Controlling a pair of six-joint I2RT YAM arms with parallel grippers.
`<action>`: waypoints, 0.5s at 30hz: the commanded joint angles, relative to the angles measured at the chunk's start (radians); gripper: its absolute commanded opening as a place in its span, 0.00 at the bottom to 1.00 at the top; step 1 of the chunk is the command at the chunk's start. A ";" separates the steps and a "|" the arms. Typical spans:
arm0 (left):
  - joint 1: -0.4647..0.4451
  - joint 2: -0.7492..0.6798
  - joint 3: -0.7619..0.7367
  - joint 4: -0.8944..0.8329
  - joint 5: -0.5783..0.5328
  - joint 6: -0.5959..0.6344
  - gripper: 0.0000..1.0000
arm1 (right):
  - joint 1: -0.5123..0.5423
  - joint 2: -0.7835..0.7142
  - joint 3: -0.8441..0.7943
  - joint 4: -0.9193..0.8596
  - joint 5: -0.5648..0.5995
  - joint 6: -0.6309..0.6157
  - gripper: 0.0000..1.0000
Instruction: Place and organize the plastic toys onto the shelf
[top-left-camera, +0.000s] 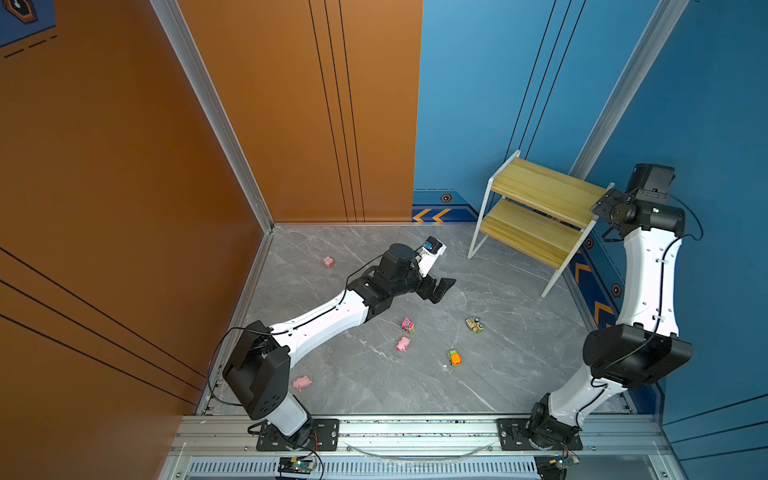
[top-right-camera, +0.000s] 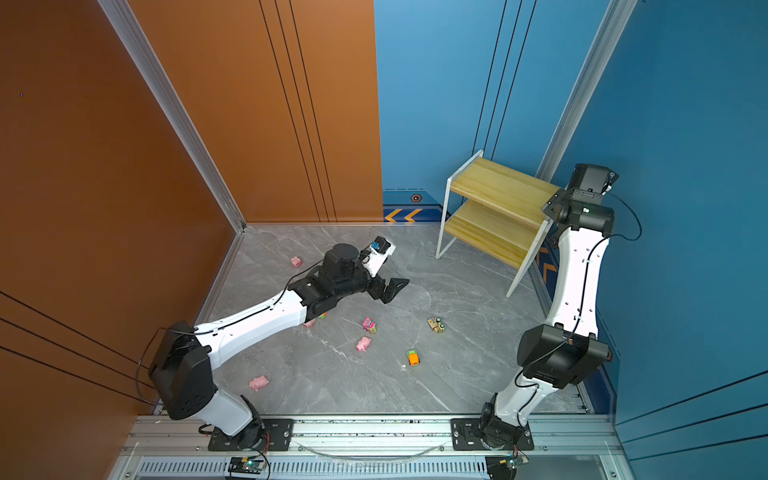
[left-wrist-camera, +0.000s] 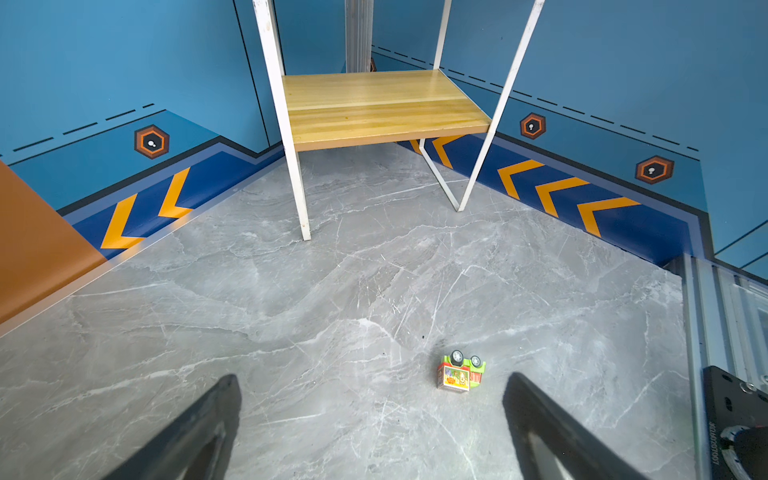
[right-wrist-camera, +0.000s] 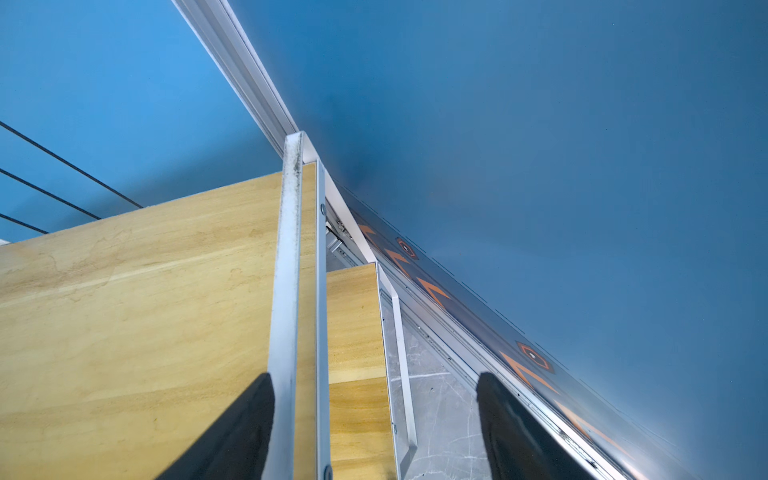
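The shelf (top-left-camera: 540, 189) stands at the back right, and both pale boards are bare in both top views. Toys lie scattered on the grey floor: pink pigs (top-left-camera: 328, 261) (top-left-camera: 403, 344) (top-left-camera: 302, 382), a pink truck (top-left-camera: 408, 325), an orange and green truck (top-left-camera: 454, 357) and a green truck (top-left-camera: 474, 324). That green truck (left-wrist-camera: 460, 372) lies wheels up. A pig (top-right-camera: 309, 323) peeks out from under the left arm. My left gripper (left-wrist-camera: 372, 378) hangs open and empty over the floor's middle (top-left-camera: 442, 289). My right gripper (right-wrist-camera: 374, 378) is open astride the shelf's white end frame (right-wrist-camera: 286, 291).
Orange walls (top-left-camera: 124, 187) close the left and the back's left half, and blue walls (top-left-camera: 706, 104) the back's right half and the right. The shelf's legs (left-wrist-camera: 299, 195) stand on the floor near the back right corner. An aluminium rail (top-left-camera: 415, 428) carrying both arm bases runs along the front.
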 joint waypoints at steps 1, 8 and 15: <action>-0.010 -0.001 0.018 -0.009 0.020 0.017 0.99 | 0.005 0.024 0.023 -0.037 -0.014 -0.039 0.77; -0.010 0.005 0.020 -0.009 0.016 0.019 0.99 | 0.013 0.070 0.052 -0.043 -0.015 -0.091 0.73; -0.009 0.008 0.027 -0.010 0.014 0.017 0.99 | 0.033 0.155 0.160 -0.079 -0.005 -0.135 0.72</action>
